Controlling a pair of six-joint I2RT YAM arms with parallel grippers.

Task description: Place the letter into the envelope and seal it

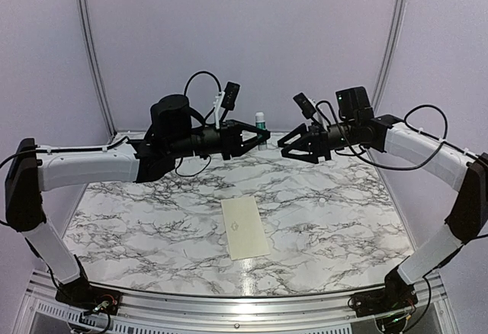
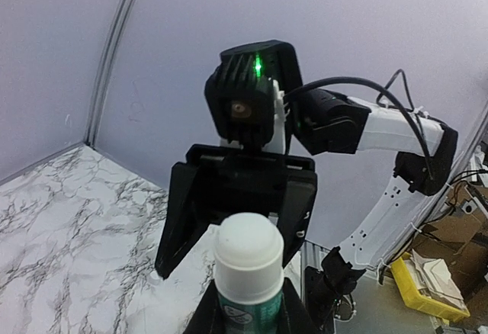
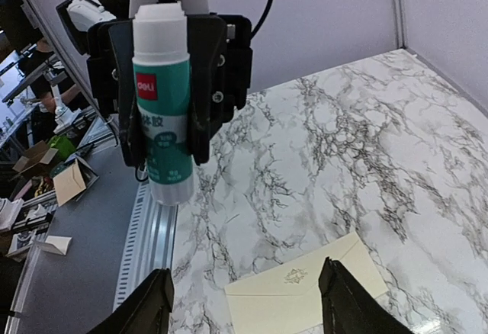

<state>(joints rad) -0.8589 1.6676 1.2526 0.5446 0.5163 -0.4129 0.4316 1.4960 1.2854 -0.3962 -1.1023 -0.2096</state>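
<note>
From my station: left end effector [image 1: 263,134] is clamped on the glue tube [image 1: 260,120], one finger on each side of the green label. Tube is upright, white cap on top, bottom end sticking out below the fingers. It's held high over the back of the tabletop [image 1: 343,219], well clear of the marble.

Right end effector [image 1: 282,147] is at approx the same height, pointed straight at the tube from the other side. Its jaws are spread wide w/ nothing btwn them. On the top cam I see a small gap btwn it and the tube: near, not touching. The left wrist cam has it right behind the cap.

The envelope [image 1: 245,228] lies flat on the tabletop, ctr-front, long axis running roughly front to back w/ a slight tilt, well below and nearer the bases than both arms. On the right wrist cam it's flap side up, pointed flap folded down, small emblem at the tip. Can't tell if the flap is stuck down. Nothing touches it.
</note>
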